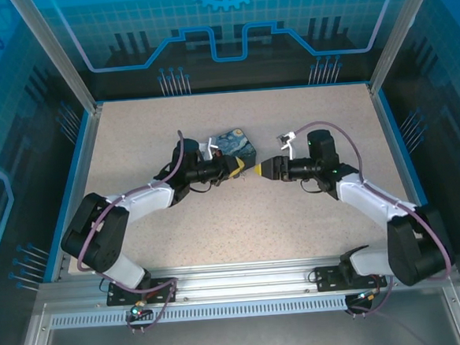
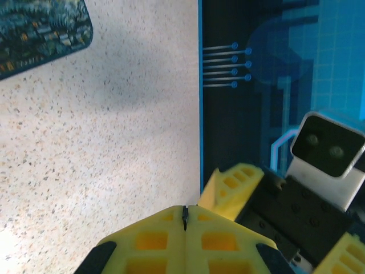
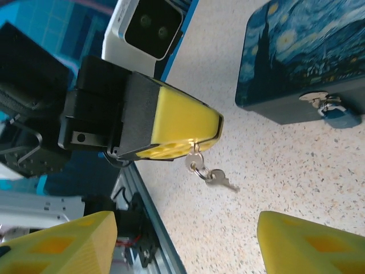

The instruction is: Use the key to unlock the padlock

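Left gripper (image 3: 204,140) clamped on key (image 3: 219,180) ring, right gripper (image 3: 185,245) apart, open table (image 3: 285,188) between key and padlock (image 3: 337,116) at box (image 3: 296,57) edge

Bright, even light from overhead washes the speckled beige worktop (image 1: 296,207) in the top view, leaving only soft, short shadows beneath the black-and-white robot arms (image 1: 149,202). In the left wrist view a diffuse grey shadow lies on it, and the lower left corner burns out white. The yellow ribbed fingers (image 3: 308,245) close to the right wrist lens are blurred; the small silver-grey metal key (image 3: 220,179) is sharp.
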{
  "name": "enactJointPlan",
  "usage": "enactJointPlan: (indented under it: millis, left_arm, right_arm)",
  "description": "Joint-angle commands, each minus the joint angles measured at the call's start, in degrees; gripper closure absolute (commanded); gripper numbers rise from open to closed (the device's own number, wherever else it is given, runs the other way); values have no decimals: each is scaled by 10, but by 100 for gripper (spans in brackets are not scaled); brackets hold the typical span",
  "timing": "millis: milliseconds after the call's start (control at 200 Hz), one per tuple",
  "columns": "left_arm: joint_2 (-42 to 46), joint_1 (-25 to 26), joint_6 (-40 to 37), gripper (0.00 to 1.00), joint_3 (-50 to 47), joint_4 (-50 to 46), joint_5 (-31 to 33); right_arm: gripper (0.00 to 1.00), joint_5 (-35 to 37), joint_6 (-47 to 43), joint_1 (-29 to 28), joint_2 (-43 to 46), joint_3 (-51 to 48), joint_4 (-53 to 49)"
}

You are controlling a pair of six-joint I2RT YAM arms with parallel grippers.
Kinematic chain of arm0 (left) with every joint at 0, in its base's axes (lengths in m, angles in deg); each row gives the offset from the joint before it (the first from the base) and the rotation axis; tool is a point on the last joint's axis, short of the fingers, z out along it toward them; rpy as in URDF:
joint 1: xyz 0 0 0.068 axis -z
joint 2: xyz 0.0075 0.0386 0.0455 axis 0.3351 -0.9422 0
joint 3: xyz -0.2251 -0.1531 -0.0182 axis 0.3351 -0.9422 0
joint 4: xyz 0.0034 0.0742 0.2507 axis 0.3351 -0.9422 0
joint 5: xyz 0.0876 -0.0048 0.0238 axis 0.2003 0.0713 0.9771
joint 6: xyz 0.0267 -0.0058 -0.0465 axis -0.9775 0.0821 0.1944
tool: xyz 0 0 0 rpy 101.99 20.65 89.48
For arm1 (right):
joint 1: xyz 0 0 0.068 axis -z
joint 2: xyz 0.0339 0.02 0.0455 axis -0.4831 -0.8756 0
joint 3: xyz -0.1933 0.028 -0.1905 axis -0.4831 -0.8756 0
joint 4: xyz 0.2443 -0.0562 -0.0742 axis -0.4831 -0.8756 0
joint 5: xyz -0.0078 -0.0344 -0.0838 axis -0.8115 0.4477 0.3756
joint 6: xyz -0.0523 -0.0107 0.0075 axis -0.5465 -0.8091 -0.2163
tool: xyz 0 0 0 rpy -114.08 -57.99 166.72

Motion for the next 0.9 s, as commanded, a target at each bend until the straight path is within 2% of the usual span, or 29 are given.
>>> enactJointPlan:
  millis: [0,140,415,560,895]
  left_arm:
    - [38,6,27,100,-12,41,77]
    - [58,17,48,100,-16,49,149]
    - [67,54,85,100,-24,90,247]
    - [61,70,92,100,-34,135,270]
    - [59,88,90,100,-40,163,291]
  right_arm:
    - [33,90,66,-4,46,-17,14]
    - [35,150,145,-9,66,-27,64]
    - [40,157,191,-37,28,5,153]
    - [45,158,194,-52,10,20,171]
    - [55,156,208,-67,-31,29,204]
